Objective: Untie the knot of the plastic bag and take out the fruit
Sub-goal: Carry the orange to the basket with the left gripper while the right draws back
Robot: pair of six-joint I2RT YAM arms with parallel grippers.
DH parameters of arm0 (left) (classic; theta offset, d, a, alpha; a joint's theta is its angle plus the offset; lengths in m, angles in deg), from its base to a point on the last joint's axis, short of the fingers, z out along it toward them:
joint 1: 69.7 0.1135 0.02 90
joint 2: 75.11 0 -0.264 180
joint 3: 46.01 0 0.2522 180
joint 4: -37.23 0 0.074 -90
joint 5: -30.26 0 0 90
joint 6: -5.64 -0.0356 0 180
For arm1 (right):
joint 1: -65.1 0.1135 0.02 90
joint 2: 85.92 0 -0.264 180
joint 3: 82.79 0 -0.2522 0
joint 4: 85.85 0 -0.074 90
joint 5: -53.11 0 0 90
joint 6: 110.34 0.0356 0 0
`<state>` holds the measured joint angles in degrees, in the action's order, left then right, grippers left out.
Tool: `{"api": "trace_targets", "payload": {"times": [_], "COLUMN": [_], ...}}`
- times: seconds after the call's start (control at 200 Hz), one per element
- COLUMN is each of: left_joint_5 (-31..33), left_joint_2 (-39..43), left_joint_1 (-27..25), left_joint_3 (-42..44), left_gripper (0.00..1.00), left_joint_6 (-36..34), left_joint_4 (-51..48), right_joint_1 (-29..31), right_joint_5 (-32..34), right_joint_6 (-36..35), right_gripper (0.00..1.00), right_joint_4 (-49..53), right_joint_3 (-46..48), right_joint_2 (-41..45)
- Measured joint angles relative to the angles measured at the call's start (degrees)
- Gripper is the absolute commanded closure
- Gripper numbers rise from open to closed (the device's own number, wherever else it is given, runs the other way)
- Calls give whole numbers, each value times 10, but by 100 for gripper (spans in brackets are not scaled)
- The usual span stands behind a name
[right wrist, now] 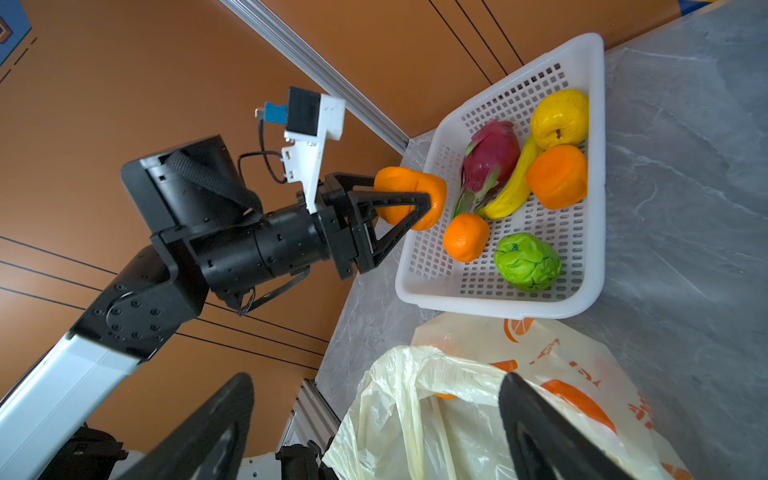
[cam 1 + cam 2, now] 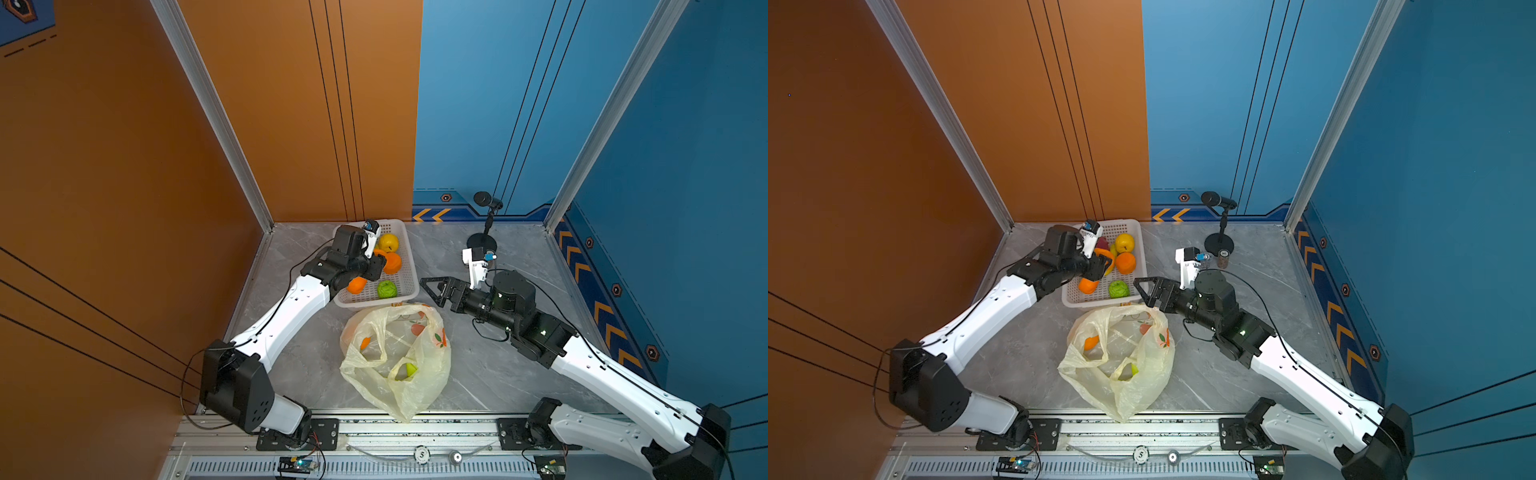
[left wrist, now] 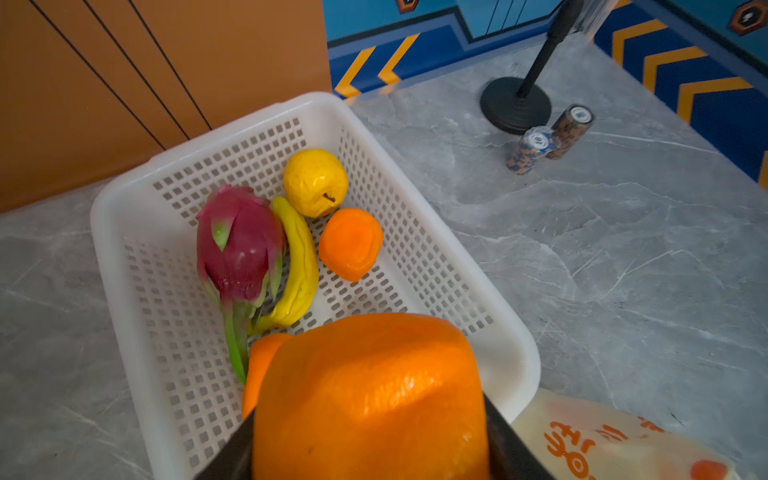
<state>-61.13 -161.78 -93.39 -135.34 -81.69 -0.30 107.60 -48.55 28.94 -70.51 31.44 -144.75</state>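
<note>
Here, plastic bag (image 2: 424, 386), marble tabletop (image 2: 498, 374), orange wall (image 2: 104, 166)

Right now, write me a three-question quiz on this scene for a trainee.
1. True or false: the left gripper holds an orange above the white basket.
2. The right gripper is: A open and empty; B shut on the bag; C shut on a banana.
3. How many oranges lie in the basket?
Key: 1 true; 2 A; 3 two, the large orange and the small orange.
</note>
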Motion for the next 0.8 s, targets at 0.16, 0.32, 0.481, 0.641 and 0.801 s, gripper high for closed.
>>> {"api": "trace_targets", "payload": {"times": [0.16, 0.32, 0.481, 0.641, 0.801], "left_joint_5": [2, 1, -5, -10, -9], "left_joint_2": [-60, -117, -168, -212, -240], "left_joint_1": [14, 19, 21, 24, 27], "left_joint_3": [-41, -74, -98, -114, -129], "left_gripper": [53, 53, 53, 53, 52], "left_joint_6": [4, 4, 4, 5, 7], "left_joint_4": [-51, -83, -99, -103, -101], "right_joint_1": [0, 0, 0, 0, -1], "right_joint_5": [0, 1, 6, 15, 19], "right_joint_6": [0, 0, 0, 0, 0], "right_gripper": [6, 6, 6, 6, 5], "right_joint_4": [5, 12, 19, 24, 25], "right_joint_3": [0, 1, 2, 8, 16], "right_joint_2": [3, 7, 13, 27, 39]}}
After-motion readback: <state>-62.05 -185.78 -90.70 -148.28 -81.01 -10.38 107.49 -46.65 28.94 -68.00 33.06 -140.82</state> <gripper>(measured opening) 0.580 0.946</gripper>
